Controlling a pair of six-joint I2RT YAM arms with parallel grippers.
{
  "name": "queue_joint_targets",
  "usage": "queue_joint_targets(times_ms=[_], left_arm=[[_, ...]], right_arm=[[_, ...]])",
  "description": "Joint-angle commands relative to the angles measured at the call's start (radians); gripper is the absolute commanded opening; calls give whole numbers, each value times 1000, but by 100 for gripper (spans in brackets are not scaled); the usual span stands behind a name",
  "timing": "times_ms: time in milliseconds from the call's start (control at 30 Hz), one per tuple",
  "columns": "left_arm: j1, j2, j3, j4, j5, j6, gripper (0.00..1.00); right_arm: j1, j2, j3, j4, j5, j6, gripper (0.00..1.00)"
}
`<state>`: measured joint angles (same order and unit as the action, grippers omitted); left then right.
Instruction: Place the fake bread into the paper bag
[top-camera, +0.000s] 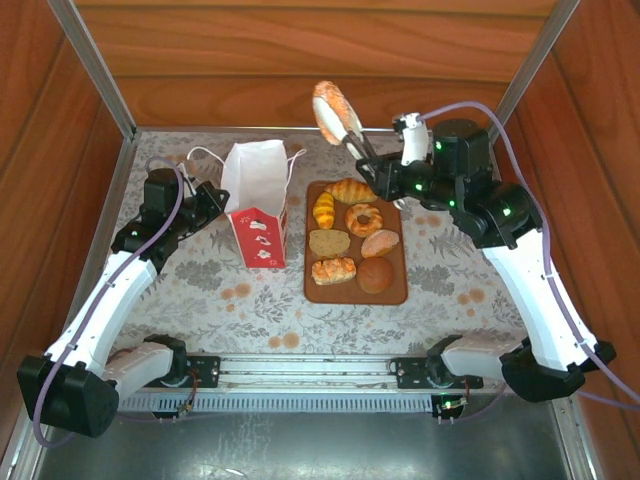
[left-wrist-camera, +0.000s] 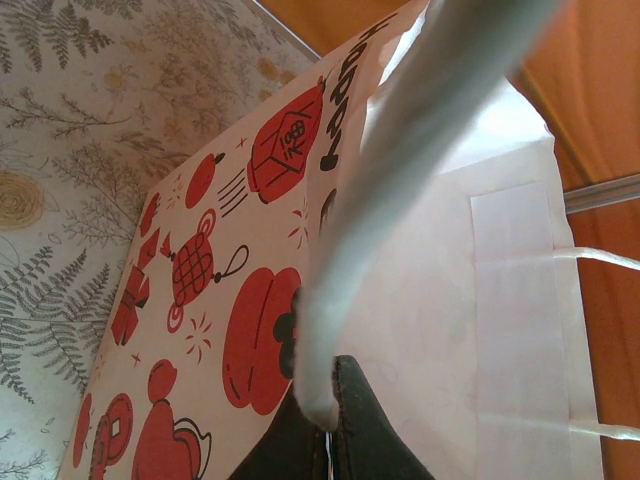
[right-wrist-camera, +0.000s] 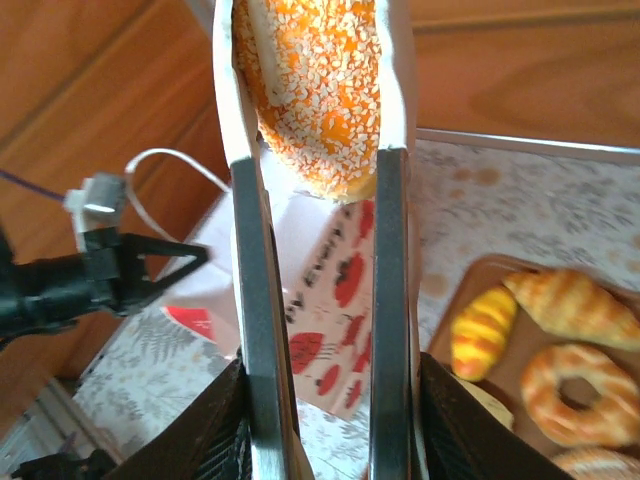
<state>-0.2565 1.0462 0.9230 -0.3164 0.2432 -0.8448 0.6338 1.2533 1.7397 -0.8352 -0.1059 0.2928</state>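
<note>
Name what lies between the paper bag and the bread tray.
Nothing: the top view shows bare floral tablecloth between the paper bag and the tray.

The paper bag (top-camera: 258, 205) stands on the worktop (top-camera: 450, 270) just left of the tray (top-camera: 350, 295) of pastries (top-camera: 364, 219), one roll (top-camera: 330, 110) at upper centre.

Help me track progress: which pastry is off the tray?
The sesame-speckled orange roll, held up in the right gripper; the other seven pastries lie on the brown tray.

The bag (top-camera: 258, 205) is matt white paper. Behind the bag, the wall (top-camera: 300, 50) is smooth, grained wood. Near the bag, the bread (right-wrist-camera: 320, 90) looks rough and seed-crusted.
</note>
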Motion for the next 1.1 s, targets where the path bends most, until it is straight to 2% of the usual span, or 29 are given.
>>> queue_joint_targets(times_ms=[0, 167, 300, 733, 1067], left_arm=[[-7, 1, 29, -6, -11, 13, 0], [-7, -6, 29, -8, -3, 10, 0], [-7, -18, 22, -11, -22, 13, 0], [-7, -11, 12, -11, -6, 12, 0], [-10, -3, 9, -9, 10, 4, 0]], right_arm=[[82, 61, 61, 65, 0, -9, 32], [203, 191, 181, 1, 102, -53, 32], [250, 288, 258, -66, 156, -78, 32], [293, 494, 367, -211, 267, -107, 34], [296, 536, 353, -244, 289, -101, 38]])
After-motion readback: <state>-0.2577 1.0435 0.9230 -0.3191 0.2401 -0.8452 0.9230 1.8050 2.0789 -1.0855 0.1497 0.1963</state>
